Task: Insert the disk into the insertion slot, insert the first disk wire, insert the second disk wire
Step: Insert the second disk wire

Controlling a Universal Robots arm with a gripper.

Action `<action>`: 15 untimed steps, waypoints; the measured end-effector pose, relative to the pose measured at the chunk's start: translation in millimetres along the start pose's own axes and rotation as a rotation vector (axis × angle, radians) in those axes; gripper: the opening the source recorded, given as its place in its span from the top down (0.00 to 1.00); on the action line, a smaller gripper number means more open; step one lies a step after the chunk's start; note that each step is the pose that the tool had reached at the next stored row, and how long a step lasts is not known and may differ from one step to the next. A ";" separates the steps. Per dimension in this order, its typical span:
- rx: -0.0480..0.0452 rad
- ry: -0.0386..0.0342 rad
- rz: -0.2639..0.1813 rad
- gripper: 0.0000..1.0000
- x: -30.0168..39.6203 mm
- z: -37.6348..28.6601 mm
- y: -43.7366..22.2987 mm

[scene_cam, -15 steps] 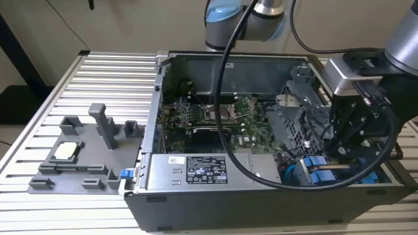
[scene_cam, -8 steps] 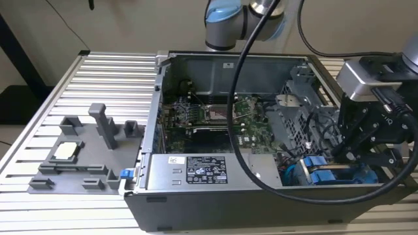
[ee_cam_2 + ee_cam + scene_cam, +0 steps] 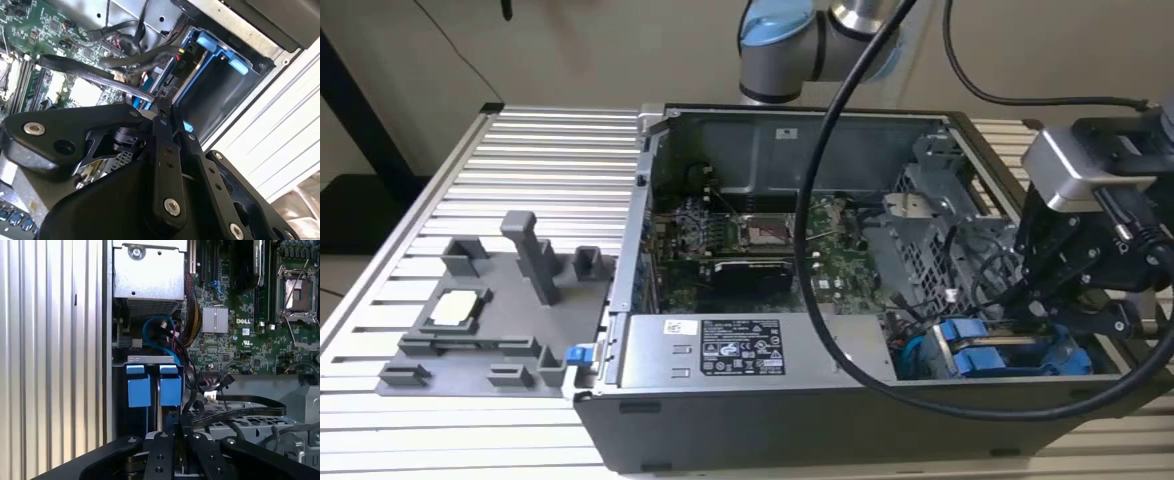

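The disk (image 3: 983, 360) sits seated in the insertion slot (image 3: 1014, 345) at the front corner of the open computer case (image 3: 761, 410), its blue end tabs showing side by side in the first wrist view (image 3: 150, 385). With the drive apparently home, the work in hand looks to be the wiring stage: the gripper (image 3: 162, 107) hangs just above the bay, its fingers drawn together on a flat black cable (image 3: 90, 72) that runs off across the motherboard (image 3: 250, 335). In the exterior view the gripper (image 3: 1067, 300) stands over the bay, on the exterior view's right of the case, with the disk directly beneath and slightly toward the front wall. Whether this is the first or the second wire cannot be told, nor can the socket on the drive be seen. The step calls for the plug to be lined up squarely with the drive's rear edge and pressed in along the slot's axis, without snagging the blue cable (image 3: 157, 327) looped beside the power supply (image 3: 747, 350). A grey fixture tray (image 3: 467, 330) rests on the ribbed table (image 3: 520, 150) well apart.
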State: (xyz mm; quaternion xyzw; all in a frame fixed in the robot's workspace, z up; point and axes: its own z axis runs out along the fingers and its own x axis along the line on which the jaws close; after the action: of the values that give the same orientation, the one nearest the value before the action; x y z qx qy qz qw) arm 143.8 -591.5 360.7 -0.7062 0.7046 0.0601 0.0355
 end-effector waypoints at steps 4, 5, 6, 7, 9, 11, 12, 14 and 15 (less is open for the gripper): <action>0.0001 -0.0003 0.000 0.84 0.4 2.8 -2.2; 0.0001 -0.0003 0.000 0.84 0.5 3.4 -2.6; 0.0001 -0.0007 0.000 0.84 0.6 4.2 -3.2; 0.0000 -0.0012 0.000 0.84 0.7 5.0 -3.6; 0.0001 -0.0045 0.000 0.84 1.0 6.3 -4.3; 0.0001 -0.0093 0.000 0.84 1.1 7.7 -5.1; 0.0001 -0.0115 0.000 0.84 1.2 8.3 -5.5; 0.0001 -0.0157 0.000 0.84 1.4 9.4 -6.5; 0.0001 -0.0182 -0.001 0.84 1.5 10.0 -7.0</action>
State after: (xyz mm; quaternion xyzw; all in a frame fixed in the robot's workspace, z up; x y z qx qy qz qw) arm 150.4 -591.5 350.4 -0.7058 0.7041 0.0665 0.0420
